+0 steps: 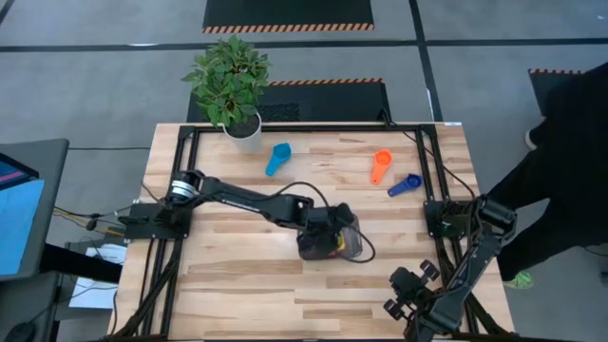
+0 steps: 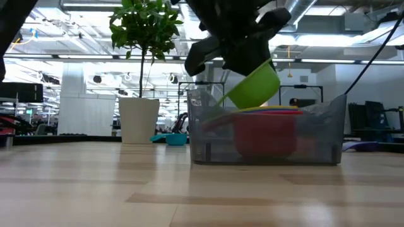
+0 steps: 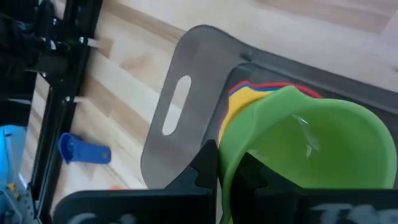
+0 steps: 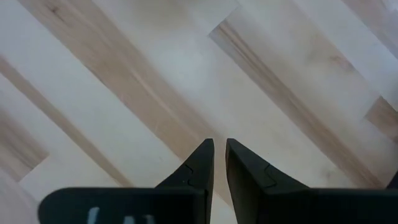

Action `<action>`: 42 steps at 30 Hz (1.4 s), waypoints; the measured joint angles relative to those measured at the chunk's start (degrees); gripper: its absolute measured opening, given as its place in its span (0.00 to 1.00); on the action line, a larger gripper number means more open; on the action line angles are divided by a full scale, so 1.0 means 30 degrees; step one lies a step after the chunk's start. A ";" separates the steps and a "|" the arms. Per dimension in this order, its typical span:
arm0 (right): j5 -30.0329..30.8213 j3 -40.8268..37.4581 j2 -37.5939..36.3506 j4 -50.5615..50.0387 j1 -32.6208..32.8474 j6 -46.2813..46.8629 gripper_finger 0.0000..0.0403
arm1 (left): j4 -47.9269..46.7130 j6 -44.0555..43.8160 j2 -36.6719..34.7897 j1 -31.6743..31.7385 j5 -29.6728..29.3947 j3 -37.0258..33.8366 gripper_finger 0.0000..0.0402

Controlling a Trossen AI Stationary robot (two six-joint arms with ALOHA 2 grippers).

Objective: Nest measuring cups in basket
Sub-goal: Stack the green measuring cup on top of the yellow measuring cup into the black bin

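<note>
The grey translucent basket [image 2: 315,135] stands mid-table and holds a nested stack of cups, the red cup [image 2: 265,139] outermost with yellow [image 3: 239,109] inside it. My left gripper [image 1: 328,237] is above the basket, shut on a green cup [image 2: 254,85] that hangs tilted just over the stack. A light blue cup [image 1: 277,157], an orange cup [image 1: 381,166] and a dark blue cup [image 1: 404,184] lie on the table's far part. At the near right corner my right gripper [image 4: 219,149] hangs over bare wood, with only a narrow gap between its fingers and nothing in it. My left gripper pinches the green cup's wall at the rim [image 3: 225,163], with one finger [image 3: 255,174] inside the bowl and the other [image 3: 202,165] outside. The fingers slant down from the table's left side. The cup is lifted clear and tilted, with its mouth turned toward the gripper.
A white plant pot [image 1: 242,133] with a leafy plant stands at the table's far edge, left of the light blue cup. Black frame rails [image 1: 180,190] run along the table's left and right sides. A person in dark clothes [image 1: 570,161] stands beyond the right edge.
</note>
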 joint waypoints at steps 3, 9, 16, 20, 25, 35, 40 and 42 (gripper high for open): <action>-0.0003 0.0000 0.0000 0.0003 -0.0004 0.0000 0.16 | -0.0123 -0.0046 0.0000 -0.0101 -0.0013 0.0021 0.00; 0.0000 0.0000 0.0000 0.0043 -0.0026 0.0000 0.16 | -0.0182 -0.0153 -0.0066 -0.0170 -0.0074 0.0021 0.02; -0.0006 0.0000 0.0000 0.0348 -0.0040 0.0006 0.16 | 0.0517 -0.0133 -0.0066 -0.0162 -0.1277 0.0021 0.06; -0.0006 0.0000 0.0000 0.0611 -0.0040 0.0007 0.16 | 0.0517 -0.0058 -0.0066 -0.0169 -0.1421 0.0021 0.06; -0.0005 0.0000 0.0000 0.0590 -0.0033 0.0007 0.16 | 0.0200 -0.0036 -0.0084 -0.0383 -0.1414 0.0021 0.07; -0.0002 0.0000 0.0000 0.0557 -0.0033 0.0007 0.16 | -0.0022 -0.0076 -0.0087 -0.0621 -0.1462 0.0021 0.07; -0.0003 0.0000 0.0000 0.0561 -0.0033 0.0007 0.16 | -0.0022 -0.0058 -0.0087 -0.0621 -0.1717 0.0021 0.07; -0.0001 0.0000 0.0000 0.0562 -0.0033 0.0007 0.16 | -0.0022 0.0005 -0.0095 -0.0621 -0.2080 0.0021 0.07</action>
